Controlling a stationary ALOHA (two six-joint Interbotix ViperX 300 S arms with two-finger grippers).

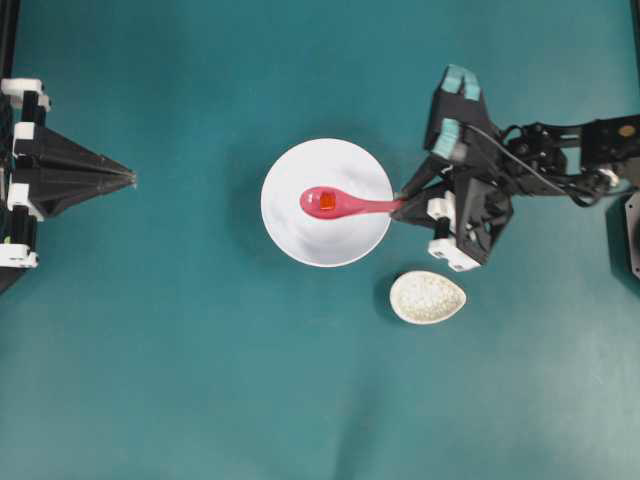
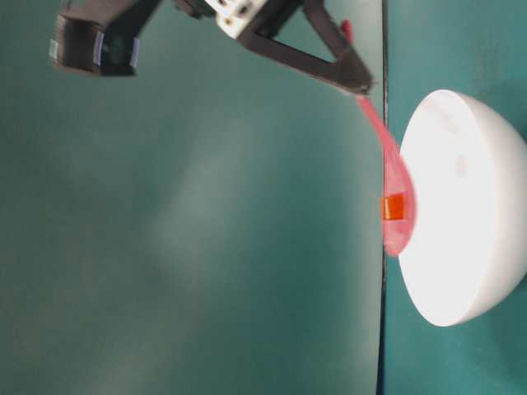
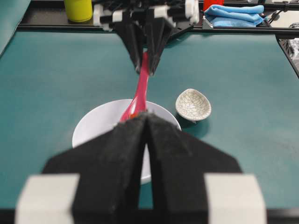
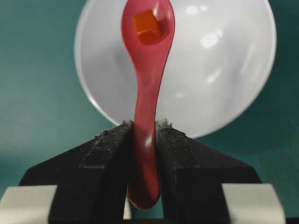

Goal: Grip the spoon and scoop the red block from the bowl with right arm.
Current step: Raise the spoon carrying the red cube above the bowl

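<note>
Between the right claw's (image 4: 145, 140) closed fingers, the spoon (image 4: 147, 93) handle is clamped; its scoop, out beyond the tips, carries the block (image 4: 146, 27) over the bowl (image 4: 224, 70). Left claw (image 3: 145, 140) shut, well apart.

Even, bright light; glare spots on the bowl (image 4: 219, 56), whose rim looks perhaps slightly defocused.

The pink spoon (image 1: 345, 204) is hanging over the white bowl (image 1: 290, 230); the red block (image 1: 327, 201) is sitting in its scoop.
</note>
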